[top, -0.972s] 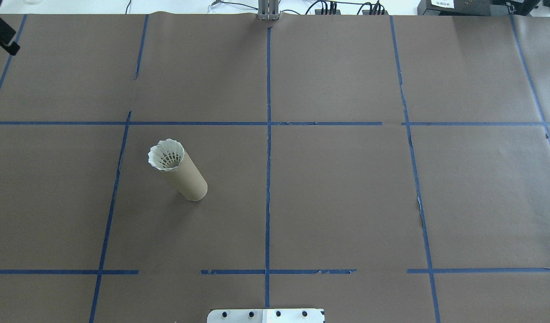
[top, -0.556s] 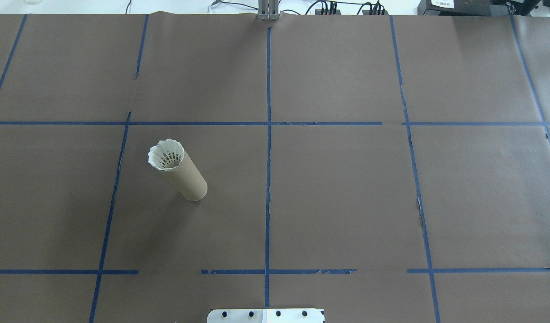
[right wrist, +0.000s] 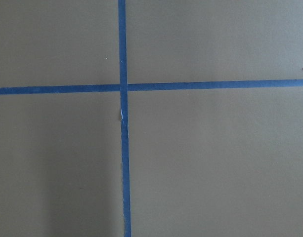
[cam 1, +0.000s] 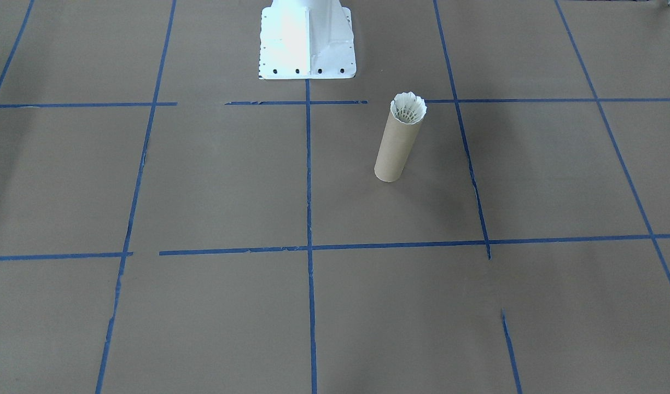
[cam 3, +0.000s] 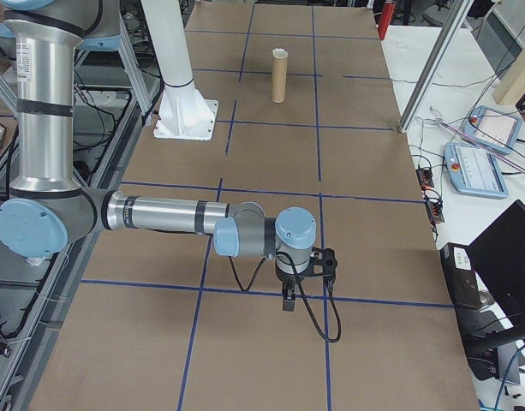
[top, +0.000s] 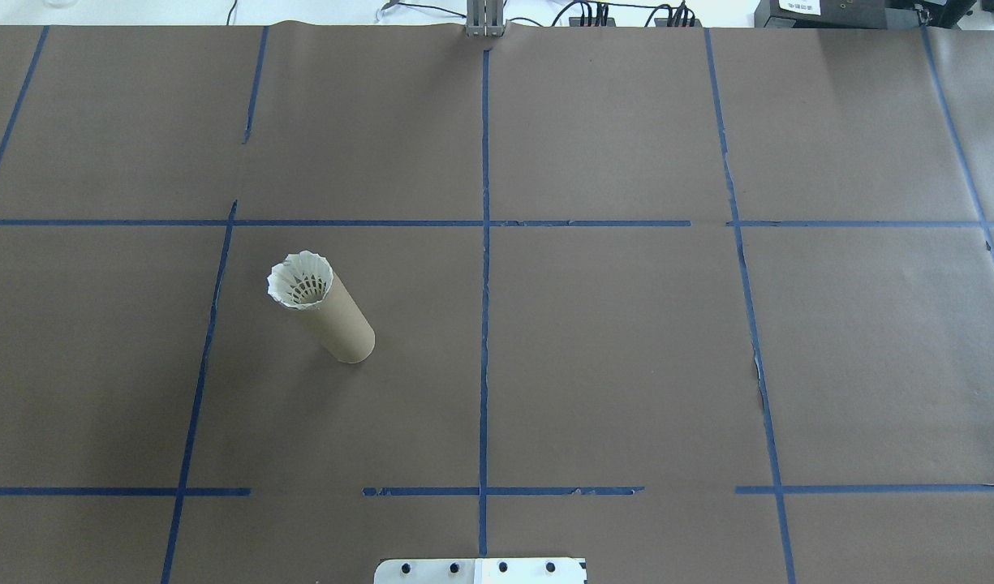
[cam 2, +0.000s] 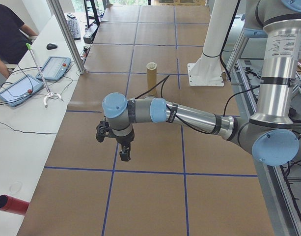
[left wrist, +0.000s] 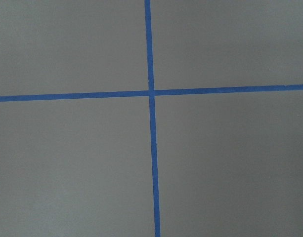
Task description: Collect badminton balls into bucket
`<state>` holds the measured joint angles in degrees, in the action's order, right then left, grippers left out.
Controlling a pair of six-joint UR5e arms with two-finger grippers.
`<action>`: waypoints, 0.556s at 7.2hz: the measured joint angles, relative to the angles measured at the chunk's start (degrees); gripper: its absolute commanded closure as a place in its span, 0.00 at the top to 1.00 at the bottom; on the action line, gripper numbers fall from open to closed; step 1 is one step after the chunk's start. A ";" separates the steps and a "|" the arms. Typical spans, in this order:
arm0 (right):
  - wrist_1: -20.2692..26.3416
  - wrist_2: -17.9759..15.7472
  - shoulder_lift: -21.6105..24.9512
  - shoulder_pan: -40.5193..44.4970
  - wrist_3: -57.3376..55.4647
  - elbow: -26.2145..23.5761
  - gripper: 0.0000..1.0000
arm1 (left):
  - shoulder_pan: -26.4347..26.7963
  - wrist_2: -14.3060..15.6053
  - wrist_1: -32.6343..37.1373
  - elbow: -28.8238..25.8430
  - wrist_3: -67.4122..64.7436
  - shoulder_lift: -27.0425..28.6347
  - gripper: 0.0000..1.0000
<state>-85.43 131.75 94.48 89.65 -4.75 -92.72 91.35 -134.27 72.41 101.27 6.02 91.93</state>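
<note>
Currently listed: 1 tube [top: 338,320], brown cardboard, upright on the table [top: 626,341], at about 9 o'clock from the centre in the overhead view. 1 shuttlecock [top: 301,280], white, seated in the tube's top, feathers flaring past the rim. Left gripper [cam 2: 122,152] and right gripper [cam 3: 289,300]: over bare paper near table ends, well apart from the tube; whether spread or pressed together, cannot tell.

You see the brown cardboard bucket [top: 334,320] standing upright just off the white pedestal base [cam 1: 306,38], with the white feather shuttlecock [top: 300,280] seated in its open top.
</note>
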 measured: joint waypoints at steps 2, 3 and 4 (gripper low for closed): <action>0.00 0.00 0.00 0.00 0.00 0.00 1.00 | 0.05 -0.02 0.09 0.05 -0.09 -0.01 1.00; 0.00 0.00 0.00 0.00 0.00 0.00 1.00 | 0.05 -0.03 0.10 0.06 0.00 -0.11 1.00; 0.00 0.00 0.00 0.00 0.00 0.00 1.00 | 0.06 -0.05 0.29 -0.12 0.10 -0.68 1.00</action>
<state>-85.43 131.75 94.48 89.65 -4.75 -92.72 91.40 -134.32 72.70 101.15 6.12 91.25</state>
